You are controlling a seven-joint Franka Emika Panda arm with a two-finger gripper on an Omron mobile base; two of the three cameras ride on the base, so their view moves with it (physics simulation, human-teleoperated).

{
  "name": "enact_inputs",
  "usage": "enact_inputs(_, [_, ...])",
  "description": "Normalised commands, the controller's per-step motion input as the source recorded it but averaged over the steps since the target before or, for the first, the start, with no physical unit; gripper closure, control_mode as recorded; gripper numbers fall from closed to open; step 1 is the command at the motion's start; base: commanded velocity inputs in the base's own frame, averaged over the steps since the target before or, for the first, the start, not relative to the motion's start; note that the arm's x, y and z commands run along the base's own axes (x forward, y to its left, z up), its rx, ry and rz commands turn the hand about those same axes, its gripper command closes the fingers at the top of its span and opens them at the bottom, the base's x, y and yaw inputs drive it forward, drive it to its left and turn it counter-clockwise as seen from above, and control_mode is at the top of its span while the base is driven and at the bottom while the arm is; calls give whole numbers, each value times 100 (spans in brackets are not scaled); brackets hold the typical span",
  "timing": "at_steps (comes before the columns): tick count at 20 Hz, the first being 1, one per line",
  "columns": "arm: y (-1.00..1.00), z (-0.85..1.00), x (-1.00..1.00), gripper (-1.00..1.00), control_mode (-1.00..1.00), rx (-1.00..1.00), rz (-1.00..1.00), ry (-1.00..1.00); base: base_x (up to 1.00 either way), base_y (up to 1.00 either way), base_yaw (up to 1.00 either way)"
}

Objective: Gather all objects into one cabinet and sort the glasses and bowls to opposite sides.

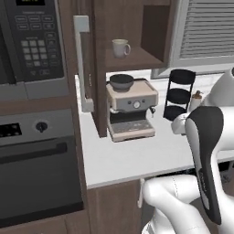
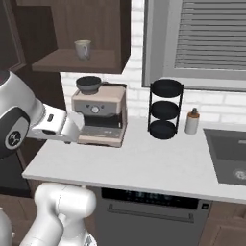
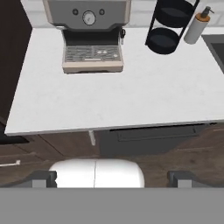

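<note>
Bench (image 2: 144,168): white top, bare across the front half, running out to a sink (image 2: 228,161) at 3 o'clock in the right base view.

Cabinet (image 1: 132,32): dark wood wall unit at 12 o'clock in the left base view, door (image 1: 89,68) swung open edge-on toward the camera, pale bar handle (image 1: 82,64) on it. Shelf (image 2: 79,61) exposed.

Oven and microwave stack (image 1: 32,91) fills 9 o'clock in the left base view.

Espresso machine (image 2: 100,115) sits on the bench right under the cabinet, dark dish (image 2: 89,84) on top. Black three-tier rack (image 2: 165,109) beside it toward 3 o'clock, small dispenser bottle (image 2: 192,121) past that.

One mug (image 1: 121,48) upright on the shelf, handle out to 3 o'clock in the left base view. I can't see the other mugs or the wooden bowl from here.

Jaws (image 3: 112,177): fully spread, holding nothing, pointed down at the bench edge, well away from the mug.

Risks as I read them:
- Arm is low and folded; the reach up goes past the open door and the machine top. A wide swing could clip the door edge or knock the dish off.
- Mug stands about mid-depth on the shelf. A poorly aligned approach could push it off onto the machine.
- Grabbing the handle rather than the body likely twists it loose.
</note>
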Motion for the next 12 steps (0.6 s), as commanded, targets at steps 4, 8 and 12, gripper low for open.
enact_inputs(4, [0, 0, 0, -100, 100, 0, 0, 0, 28, 48, 0])
enact_inputs(8, [0, 0, 0, -100, 100, 0, 0, 0, 62, 3, 0])
enact_inputs(12, [0, 0, 0, -100, 100, 0, 0, 0, 67, -11, 0])
